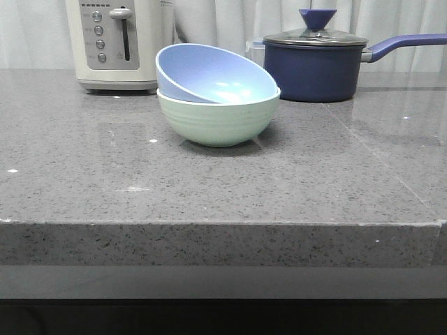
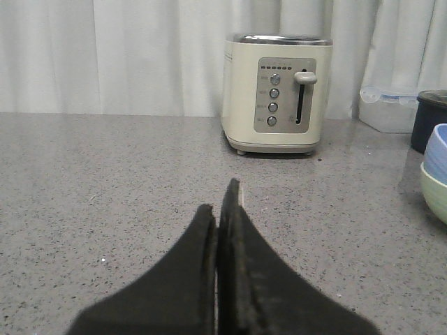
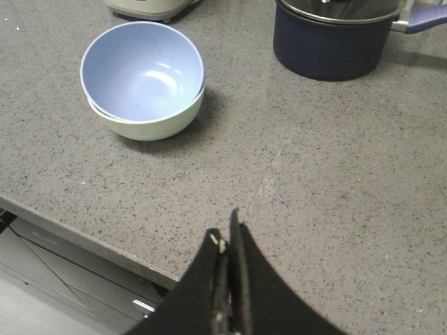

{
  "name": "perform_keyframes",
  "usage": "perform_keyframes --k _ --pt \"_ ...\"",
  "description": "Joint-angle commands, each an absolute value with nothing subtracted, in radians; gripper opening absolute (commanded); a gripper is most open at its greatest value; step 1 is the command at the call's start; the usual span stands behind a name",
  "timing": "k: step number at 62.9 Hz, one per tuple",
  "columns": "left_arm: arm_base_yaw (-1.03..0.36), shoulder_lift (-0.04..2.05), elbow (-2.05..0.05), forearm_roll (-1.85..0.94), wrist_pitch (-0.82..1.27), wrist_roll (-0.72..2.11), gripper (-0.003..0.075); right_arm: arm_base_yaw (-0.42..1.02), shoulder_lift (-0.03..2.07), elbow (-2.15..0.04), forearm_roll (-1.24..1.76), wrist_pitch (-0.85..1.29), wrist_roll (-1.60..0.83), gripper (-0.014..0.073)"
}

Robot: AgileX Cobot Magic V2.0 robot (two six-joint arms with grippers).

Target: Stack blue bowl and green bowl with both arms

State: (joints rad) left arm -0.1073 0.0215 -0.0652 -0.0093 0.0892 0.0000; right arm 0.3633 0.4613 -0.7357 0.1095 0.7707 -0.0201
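Observation:
The blue bowl (image 1: pixel 209 75) sits tilted inside the green bowl (image 1: pixel 220 120) on the grey counter, between the toaster and the saucepan. Both show in the right wrist view, the blue bowl (image 3: pixel 143 70) nested in the green bowl (image 3: pixel 150 122). In the left wrist view only their edges show at the right border, the blue bowl (image 2: pixel 438 150) above the green bowl (image 2: pixel 434 192). My left gripper (image 2: pixel 220 202) is shut and empty, over bare counter well left of the bowls. My right gripper (image 3: pixel 227 234) is shut and empty, near the counter's front edge, apart from the bowls. Neither arm shows in the front view.
A cream toaster (image 1: pixel 119 42) stands at the back left; it also shows in the left wrist view (image 2: pixel 276 94). A dark navy lidded saucepan (image 1: pixel 318 66) stands at the back right, handle pointing right. A clear plastic container (image 2: pixel 387 108) sits by the curtain. The counter's front edge (image 1: pixel 223 223) drops off.

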Motion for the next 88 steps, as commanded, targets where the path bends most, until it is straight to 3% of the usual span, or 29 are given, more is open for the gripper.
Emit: perform_keyframes --k 1,88 --pt "-0.104 0.002 -0.027 -0.022 -0.104 -0.012 -0.0020 0.361 0.466 -0.760 0.100 0.690 -0.021 -0.0054" --pt "-0.061 -0.022 0.009 -0.059 -0.074 -0.030 -0.0020 0.361 0.466 -0.760 0.100 0.690 -0.021 -0.0054"
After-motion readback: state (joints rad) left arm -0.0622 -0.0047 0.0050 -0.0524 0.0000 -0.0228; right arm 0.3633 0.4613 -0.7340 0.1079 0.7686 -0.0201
